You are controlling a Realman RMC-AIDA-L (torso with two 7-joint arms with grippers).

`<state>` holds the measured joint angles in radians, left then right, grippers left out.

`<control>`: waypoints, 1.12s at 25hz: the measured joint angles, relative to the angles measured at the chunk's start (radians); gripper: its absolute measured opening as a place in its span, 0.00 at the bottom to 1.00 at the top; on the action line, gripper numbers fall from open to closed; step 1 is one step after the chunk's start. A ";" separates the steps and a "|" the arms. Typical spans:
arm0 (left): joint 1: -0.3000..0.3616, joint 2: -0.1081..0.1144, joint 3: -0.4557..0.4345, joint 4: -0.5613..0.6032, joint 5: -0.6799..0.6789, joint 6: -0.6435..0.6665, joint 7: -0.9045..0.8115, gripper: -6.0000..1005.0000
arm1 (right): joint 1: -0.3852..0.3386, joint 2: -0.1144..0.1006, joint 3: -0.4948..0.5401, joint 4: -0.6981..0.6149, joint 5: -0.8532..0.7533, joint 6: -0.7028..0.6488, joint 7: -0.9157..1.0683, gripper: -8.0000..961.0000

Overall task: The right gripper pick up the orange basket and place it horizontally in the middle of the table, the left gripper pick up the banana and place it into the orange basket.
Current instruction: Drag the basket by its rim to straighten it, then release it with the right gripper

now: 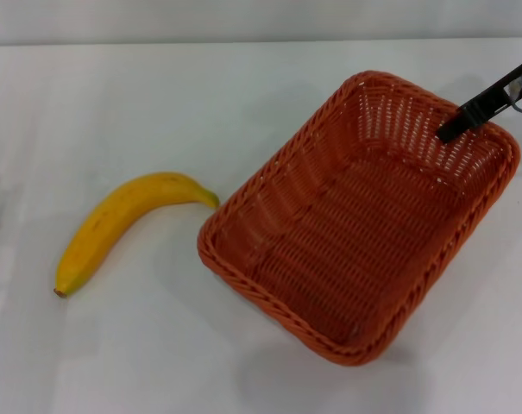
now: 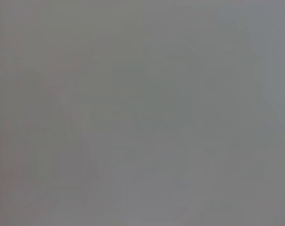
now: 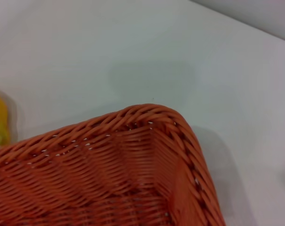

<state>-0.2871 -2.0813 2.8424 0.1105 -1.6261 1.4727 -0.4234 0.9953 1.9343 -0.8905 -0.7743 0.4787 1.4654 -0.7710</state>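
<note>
The orange basket (image 1: 355,233) sits right of centre in the head view, turned diagonally. My right gripper (image 1: 448,132) reaches in from the upper right and is closing on the basket's far rim. The right wrist view shows a basket corner (image 3: 109,174), and its shadow falls apart from it on the table, where the basket still rests. The yellow banana (image 1: 122,226) lies on the white table (image 1: 157,103) left of the basket, its stem tip close to the basket's near-left rim. A sliver of the banana (image 3: 0,123) shows in the right wrist view. My left gripper is out of view.
The left wrist view shows only a blank grey surface. The table's far edge runs along the top of the head view. White tabletop stretches out in front of and to the left of the banana.
</note>
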 joint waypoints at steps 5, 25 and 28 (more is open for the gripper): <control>-0.002 0.001 0.000 0.000 0.000 0.000 0.000 0.89 | 0.001 -0.013 0.033 0.000 0.007 0.044 0.003 0.21; -0.007 0.002 -0.002 -0.004 -0.029 0.002 0.000 0.89 | -0.015 -0.085 0.255 -0.013 0.098 0.199 0.172 0.18; -0.010 0.002 -0.001 -0.011 -0.029 0.002 0.000 0.89 | -0.063 -0.077 0.294 -0.043 0.165 0.219 0.207 0.18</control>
<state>-0.2975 -2.0798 2.8410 0.0999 -1.6553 1.4751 -0.4234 0.9320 1.8569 -0.5970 -0.8173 0.6433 1.6845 -0.5640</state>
